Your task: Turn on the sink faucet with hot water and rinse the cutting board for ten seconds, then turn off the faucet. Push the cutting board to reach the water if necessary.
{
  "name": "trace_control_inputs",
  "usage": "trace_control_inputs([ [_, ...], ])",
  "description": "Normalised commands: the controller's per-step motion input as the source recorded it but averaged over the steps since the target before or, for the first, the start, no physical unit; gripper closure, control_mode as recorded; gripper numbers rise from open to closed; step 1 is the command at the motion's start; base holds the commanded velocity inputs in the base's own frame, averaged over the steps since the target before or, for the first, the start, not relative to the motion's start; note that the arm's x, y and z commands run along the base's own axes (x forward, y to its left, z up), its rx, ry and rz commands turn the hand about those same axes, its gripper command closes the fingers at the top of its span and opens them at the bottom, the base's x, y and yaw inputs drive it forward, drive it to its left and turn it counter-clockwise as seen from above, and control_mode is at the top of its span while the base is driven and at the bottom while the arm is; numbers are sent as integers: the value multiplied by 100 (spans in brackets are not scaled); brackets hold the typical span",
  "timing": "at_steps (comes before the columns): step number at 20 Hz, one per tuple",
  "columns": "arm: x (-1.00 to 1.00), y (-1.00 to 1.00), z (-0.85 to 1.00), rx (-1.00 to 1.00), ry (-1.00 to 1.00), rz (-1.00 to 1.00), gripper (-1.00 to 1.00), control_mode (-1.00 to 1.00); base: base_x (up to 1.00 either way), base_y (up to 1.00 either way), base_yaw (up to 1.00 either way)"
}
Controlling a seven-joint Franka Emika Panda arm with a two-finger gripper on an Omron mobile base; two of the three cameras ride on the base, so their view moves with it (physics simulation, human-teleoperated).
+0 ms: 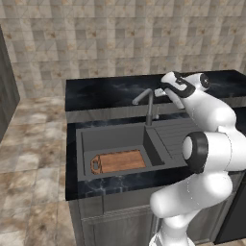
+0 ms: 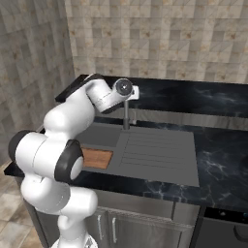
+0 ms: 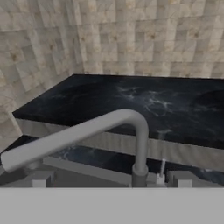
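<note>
Two base cameras give us different halves: from the left we see the whole cutting board (image 1: 118, 161) lying flat in the sink (image 1: 111, 137), at seven o'clock from the sink faucet (image 1: 149, 107); from the right the arm hides most of that reddish wood; the hand camera shows the faucet's bent grey spout close up, a small lever at its base; the gripper (image 1: 163, 91) sits just beside the faucet at three o'clock; we cannot tell how its fingers stand.
</note>
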Motion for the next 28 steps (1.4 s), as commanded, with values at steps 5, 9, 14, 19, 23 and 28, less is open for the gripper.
trace_control_inputs([
  [5, 20, -2, -4, 4, -11, 0, -100, -100, 0, 0, 0],
  [9, 7, -3, -12, 1, -9, 2, -100, -100, 0, 0, 0],
  [14, 0, -6, -15, 0, -4, 2, -100, -100, 0, 0, 0],
  [19, 0, -10, -14, 0, -2, 3, -100, -100, 0, 0, 0],
  [23, 0, -12, -12, 1, 0, 3, -100, -100, 0, 0, 0],
  [28, 0, -11, -11, 1, 0, 3, -100, -100, 0, 0, 0],
])
